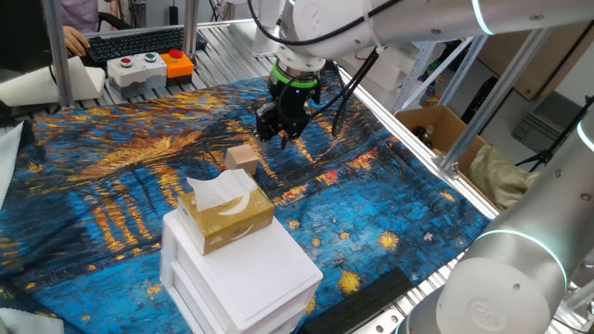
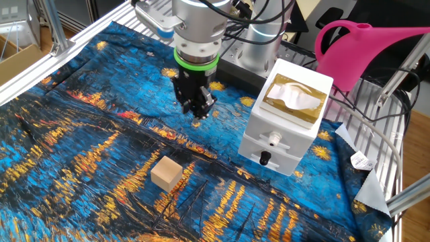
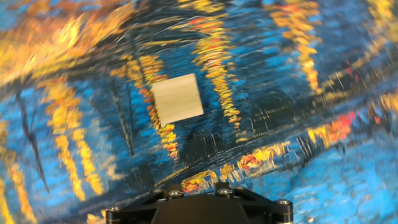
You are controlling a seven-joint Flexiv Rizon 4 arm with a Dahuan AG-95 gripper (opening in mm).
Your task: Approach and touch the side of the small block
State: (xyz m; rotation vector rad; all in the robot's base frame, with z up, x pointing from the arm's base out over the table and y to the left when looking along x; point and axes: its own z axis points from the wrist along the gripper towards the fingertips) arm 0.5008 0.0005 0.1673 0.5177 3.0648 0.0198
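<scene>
White drawer box (image 1: pixel 243 269) foreground, small block (image 1: pixel 242 159) behind

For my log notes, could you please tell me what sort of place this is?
Probably a robotics lab: a robot arm over a cloth-covered table, a button box and a keyboard nearby.

A blue and gold painted cloth (image 1: pixel 111 176) covers the tabletop (image 1: pixel 232 42), whose ribbed metal shows at the far edge. Beyond it sit a keyboard (image 1: pixel 139 42) and a button box (image 1: pixel 148 67); an open cardboard box (image 1: pixel 436 130) stands beside the aluminium frame (image 2: pixel 60 33).
</scene>
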